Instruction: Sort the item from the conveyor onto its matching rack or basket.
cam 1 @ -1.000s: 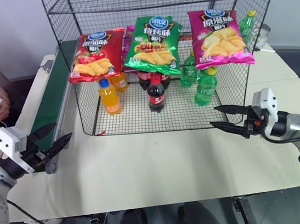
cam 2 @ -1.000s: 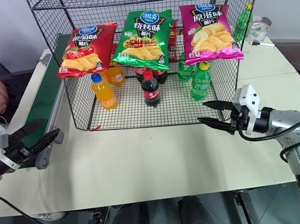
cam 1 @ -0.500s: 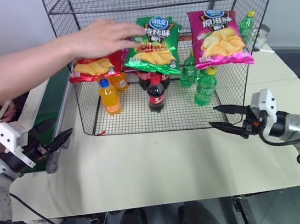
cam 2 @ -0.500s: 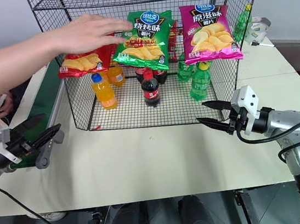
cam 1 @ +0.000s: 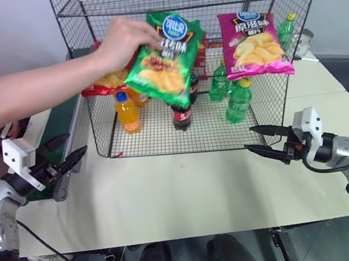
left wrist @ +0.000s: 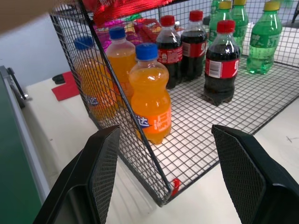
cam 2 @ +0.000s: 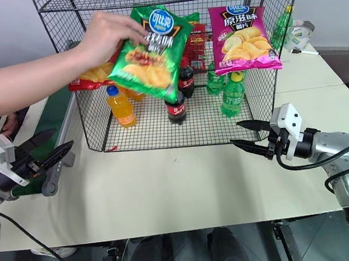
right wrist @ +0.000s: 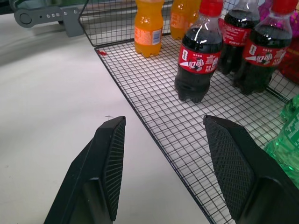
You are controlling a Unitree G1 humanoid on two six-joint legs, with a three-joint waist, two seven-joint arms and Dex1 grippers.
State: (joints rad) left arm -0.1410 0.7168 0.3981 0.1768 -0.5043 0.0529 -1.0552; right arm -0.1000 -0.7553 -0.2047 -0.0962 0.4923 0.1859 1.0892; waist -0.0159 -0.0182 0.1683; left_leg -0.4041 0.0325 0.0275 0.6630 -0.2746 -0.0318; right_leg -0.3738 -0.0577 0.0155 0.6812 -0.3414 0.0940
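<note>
Left hand (cam 1: 69, 165) fingers apart beside conveyor (cam 1: 63, 116), right hand (cam 1: 263, 141) apart, clear of rack (cam 1: 164, 146) edge

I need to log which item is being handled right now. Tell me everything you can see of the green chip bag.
The green chip bag is a large glossy packet with a round blue logo near its top, pictured yellow chips and Chinese lettering. It looks full and sealed. A person's hand grips its upper corner and holds it tilted in the air in front of the black wire rack, above the bottles. It partly hides the red chip bag. Neither pincer touches it.
</note>
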